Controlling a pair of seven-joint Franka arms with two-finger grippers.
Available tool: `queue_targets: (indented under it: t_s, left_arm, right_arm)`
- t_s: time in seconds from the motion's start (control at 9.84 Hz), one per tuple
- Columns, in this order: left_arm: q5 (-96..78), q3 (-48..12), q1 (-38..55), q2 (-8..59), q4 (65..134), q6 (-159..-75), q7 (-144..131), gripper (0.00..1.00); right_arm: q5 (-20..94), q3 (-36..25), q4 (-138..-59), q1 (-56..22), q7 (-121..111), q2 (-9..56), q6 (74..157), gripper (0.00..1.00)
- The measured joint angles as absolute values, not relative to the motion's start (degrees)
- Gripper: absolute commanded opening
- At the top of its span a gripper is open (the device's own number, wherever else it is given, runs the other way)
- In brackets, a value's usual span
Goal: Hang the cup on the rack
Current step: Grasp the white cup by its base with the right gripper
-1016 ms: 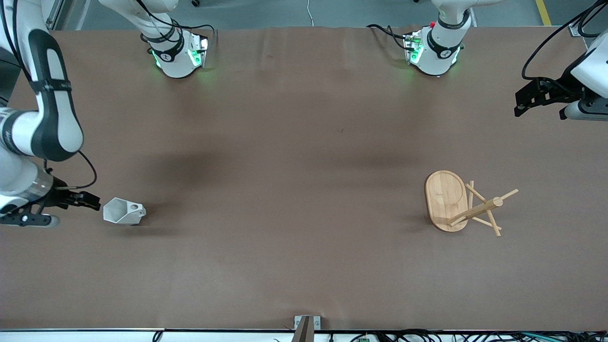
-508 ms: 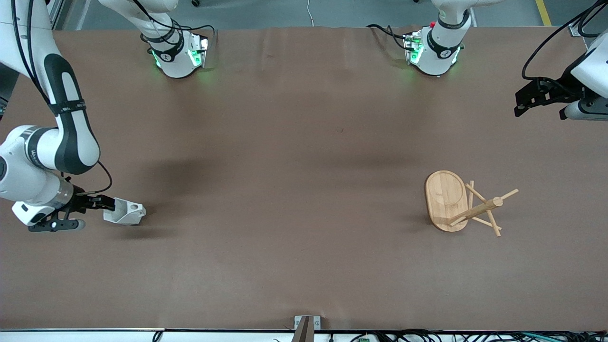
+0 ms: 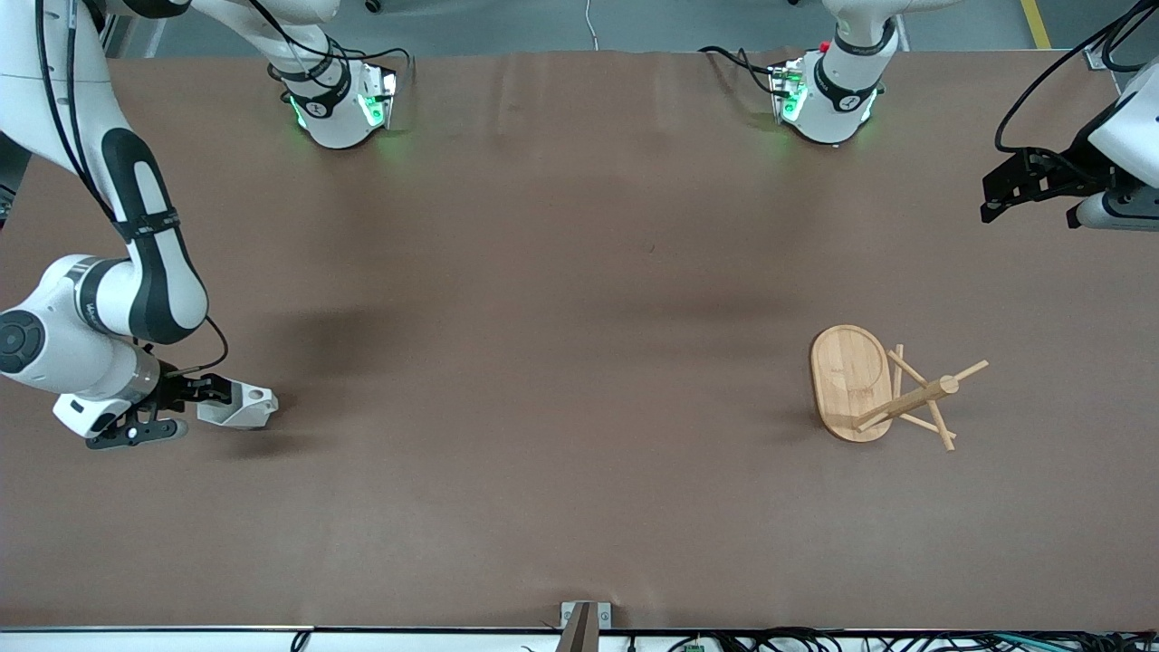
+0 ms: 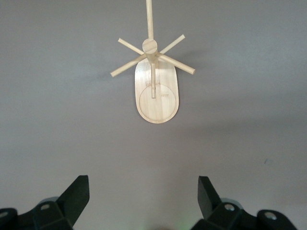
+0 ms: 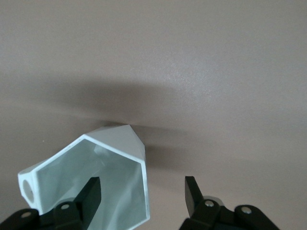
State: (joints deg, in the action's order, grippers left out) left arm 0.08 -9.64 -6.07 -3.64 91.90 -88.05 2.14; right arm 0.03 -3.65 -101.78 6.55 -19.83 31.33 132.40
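Step in hand: right hand [image 3: 206, 396] grasping the white faceted cup [image 3: 243, 407]. Cup stands upright on the bench [image 3: 561, 435] at the right arm's end, open polygonal rim toward the hand, handle w/ round hole on the side.

Right wrist view: fingers spread, one finger [image 5: 89, 194] inside the mouth, the other [image 5: 192, 190] outside the wall, so the rim wall sits btwn them, not yet pinched.

To do it well, I'd judge:
- push in a bit deeper before closing, so pads get wall, not just the rim edge
- close on a flat facet, not a corner; angled faces could twist or slip
- keep the handle hole unblocked, needed for a peg
- close slowly; light cup may skid on the bench

Bamboo mug rack [image 3: 883, 389] stands upright toward the left arm's end, well apart from the cup. Left hand [image 4: 144, 196] waits, spread and holding nothing, up over that end, rack [image 4: 154, 81] in its view.
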Motion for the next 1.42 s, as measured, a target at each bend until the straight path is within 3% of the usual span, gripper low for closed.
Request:
queue_targets:
  t_s: [0.2, 0.3, 0.81, 1.22, 1.42]
  left_arm:
    - [0.1, -9.5, -6.4, -3.6, 91.9, -88.0, 2.1, 1.0]
    - [0.1, -9.5, -6.6, -3.6, 91.8, -88.0, 2.1, 1.0]
    - [0.1, -9.4, -6.9, -3.6, 91.8, -88.0, 2.1, 1.0]
    - [0.1, -10.0, -6.5, -2.8, 89.4, -88.0, 2.1, 1.0]
    - [0.1, -10.1, -6.5, -1.8, 88.1, -87.6, 2.2, 1.0]
  right_arm:
    - [2.0, -3.6, -101.7, 6.6, -22.5, 31.8, 132.7, 0.15]
    - [4.1, -3.7, -101.5, 6.7, -24.8, 31.8, 132.8, 0.06]
    - [10.0, -3.6, -99.8, 8.9, -29.0, 31.8, 132.2, 0.01]
    - [16.4, -2.9, -91.0, 8.4, -27.1, 30.9, 120.2, 0.01]
    - [21.0, -2.5, -89.2, 4.8, -20.8, 29.2, 117.9, 0.01]
